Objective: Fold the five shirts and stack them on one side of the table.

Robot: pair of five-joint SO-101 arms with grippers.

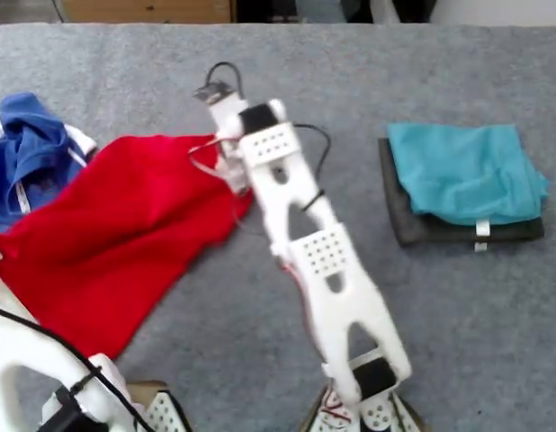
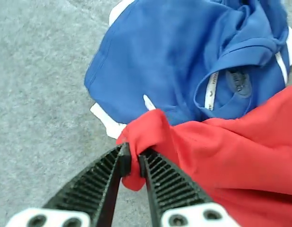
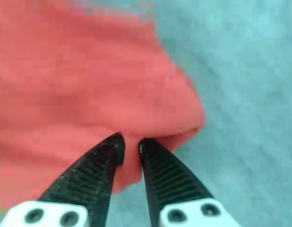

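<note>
Left wrist view: the left gripper [image 2: 134, 158] is pinched on a bunched corner of the red shirt [image 2: 221, 161], and in the right wrist view the right gripper [image 3: 131, 144] is clamped on another edge. From above, the shirt sprawls at nine o'clock on the table [image 1: 440, 342], overlapping the blue shirt [image 2: 174, 61]. The folded teal shirt [image 1: 462, 171] sits at three o'clock. Both bites look thin, so a hard pull could slip a corner or drag the blue shirt along.

My high camera sits off the arms and looks steeply down over the whole desk [image 1: 458, 306], from the arms' base side toward the far edge. Each wrist camera rides just behind its own jaws and looks along them, very close to the cloth. All three views share the red shirt [image 1: 116, 234]. The high and left wrist views also share the blue shirt [image 1: 31, 148].
</note>
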